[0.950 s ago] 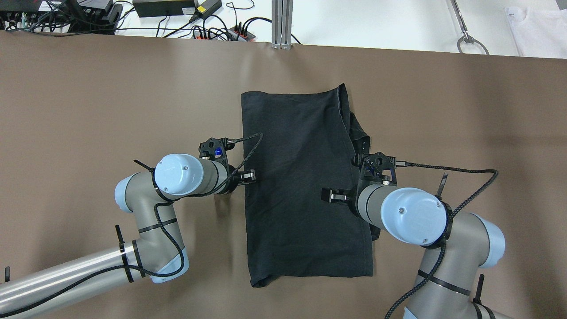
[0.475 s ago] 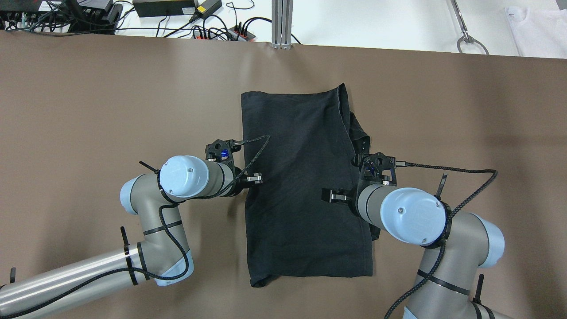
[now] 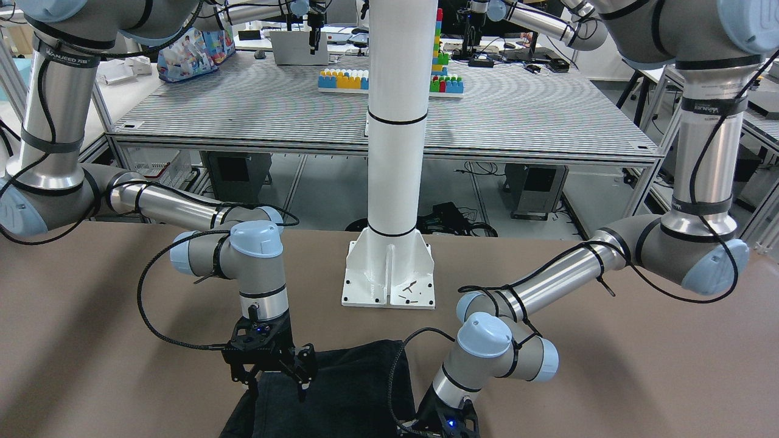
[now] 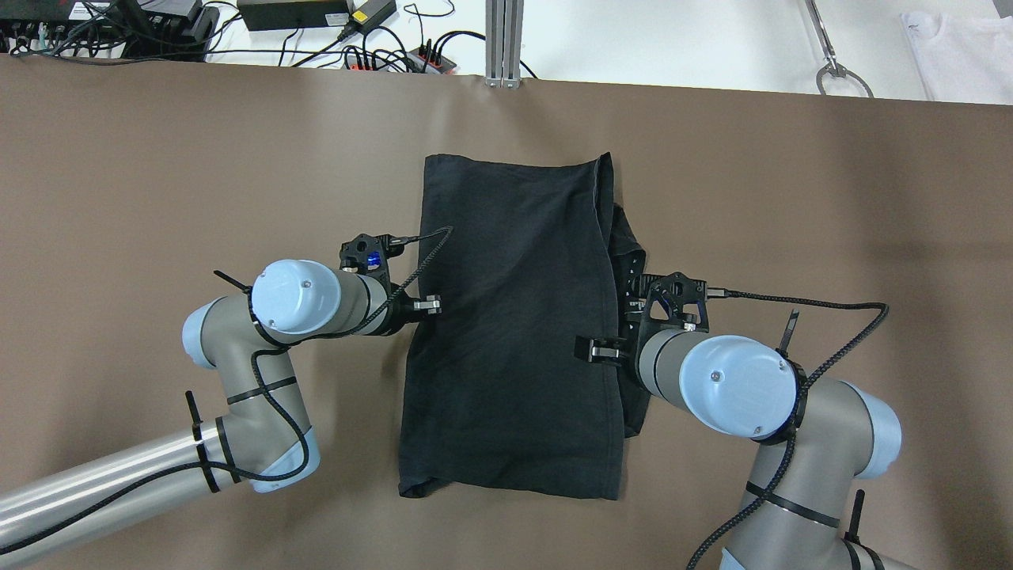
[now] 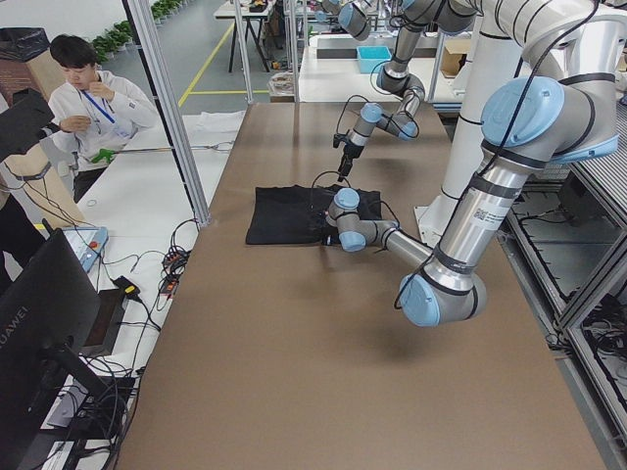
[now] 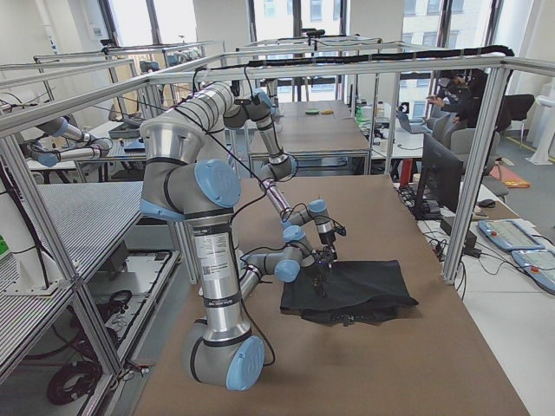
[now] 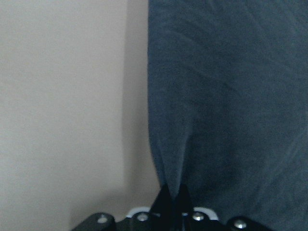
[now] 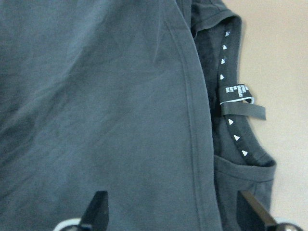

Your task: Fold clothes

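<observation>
Black garment [image 4: 514, 317] lies on table [image 4: 158, 174]. Left claw [image 7: 172, 198] closed, pinching its left edge. Right claw [image 8: 173, 211] spread open over the right side.

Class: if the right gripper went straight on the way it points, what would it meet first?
Most likely the black garment, lying directly ahead of the open right gripper; depth is unclear.

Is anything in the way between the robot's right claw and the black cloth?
Nothing visible is. The right gripper is open just above the black garment, with only fabric showing between its fingers.
</observation>
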### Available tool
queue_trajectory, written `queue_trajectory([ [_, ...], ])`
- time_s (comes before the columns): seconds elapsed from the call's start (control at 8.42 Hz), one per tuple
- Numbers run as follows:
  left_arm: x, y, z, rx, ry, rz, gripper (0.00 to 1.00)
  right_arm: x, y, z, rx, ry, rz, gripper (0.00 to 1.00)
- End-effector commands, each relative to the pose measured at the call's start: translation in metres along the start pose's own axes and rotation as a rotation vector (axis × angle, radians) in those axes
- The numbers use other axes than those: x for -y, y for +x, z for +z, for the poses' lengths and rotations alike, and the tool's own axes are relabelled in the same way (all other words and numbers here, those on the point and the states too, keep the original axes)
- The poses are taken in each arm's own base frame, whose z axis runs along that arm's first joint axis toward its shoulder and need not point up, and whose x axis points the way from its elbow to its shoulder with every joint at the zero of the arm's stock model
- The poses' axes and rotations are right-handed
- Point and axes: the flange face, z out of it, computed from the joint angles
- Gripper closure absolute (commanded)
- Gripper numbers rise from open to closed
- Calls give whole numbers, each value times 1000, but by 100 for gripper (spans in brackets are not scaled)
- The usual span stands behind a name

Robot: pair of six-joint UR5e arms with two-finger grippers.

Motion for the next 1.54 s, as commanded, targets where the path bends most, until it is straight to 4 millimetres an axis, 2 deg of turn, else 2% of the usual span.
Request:
queue_trajectory([
  [0.0, 14, -67, -37, 25, 11, 52, 100, -1, 0, 0, 0, -1, -1, 6],
  [0.12, 14, -75, -42, 27, 4, 50, 100, -2, -1, 0, 1, -2, 0, 6],
  [0.24, 14, -71, -46, 17, 6, 54, 100, -1, -1, 0, 2, -2, 0, 6],
  [0.36, 17, -68, -50, 11, 23, 54, 1, -2, -3, 0, 4, -4, -1, 6],
  [0.47, 26, -66, -66, -10, 32, 52, 0, -2, -3, 0, 4, -3, 1, 6],
  [0.59, 25, -71, -76, -17, 35, 51, 0, -3, -3, -1, 6, -4, 6, 6],
  [0.95, 8, -86, -121, -57, 18, 30, 0, -5, -12, -3, 20, -7, 15, 6],
  [1.07, -2, -109, -141, -46, 21, -82, 0, -8, -13, -2, 21, -10, 13, 6],
  [1.19, -18, -121, -155, -49, 27, -193, 0, -9, -13, -2, 21, -12, 21, 6],
  [1.31, -51, -126, -156, -49, 27, -262, 0, -9, -13, -2, 20, -10, 33, 6],
  [1.42, -78, -121, -147, -49, 41, -369, 0, -9, -13, -2, 22, -10, 52, 6],
])
